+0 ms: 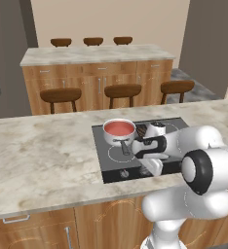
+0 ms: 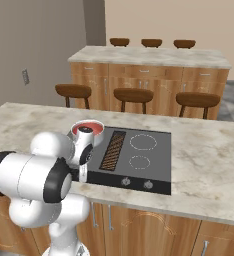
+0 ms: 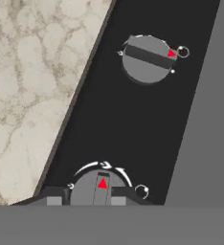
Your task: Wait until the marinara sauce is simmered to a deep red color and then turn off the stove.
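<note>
No readable brand, label or text on anything; the only markings are small red triangle pointers and white arc ticks on the knobs.

Flat black rectangular stove (image 1: 170, 160) is sunk in the beige marbled stone tabletop (image 1: 43, 155), long axis running left-right along the front edge, with white burner rings and a brown grill strip (image 2: 112, 149) running front to back across its middle. Small shiny steel saucepan (image 1: 119, 132) sits on the rear left burner in the left base view. Its short handle points toward the front of the tabletop. Smooth pinkish-red marinara sauce (image 1: 120, 127) fills it as a round disc; in the right base view the sauce (image 2: 91, 128) looks a deeper red and is partly behind the arm.

Dark two-finger end effector (image 3: 102, 193) is low over the front strip of the stove, fingers astride the near round grey knob (image 3: 100, 187), one finger on each side of it. That knob's red triangle points straight up in the hand view. Second round grey knob (image 3: 148, 58) lies farther along the same strip, apart from the fingers; its dark bar is angled and its red pointer aims to the right edge of the view. Stone edge runs just beside the strip on the left of the hand view.

Two more knobs (image 2: 136, 183) show on the front strip in the right base view. Behind: wooden island with brown round stools (image 1: 123, 89).
</note>
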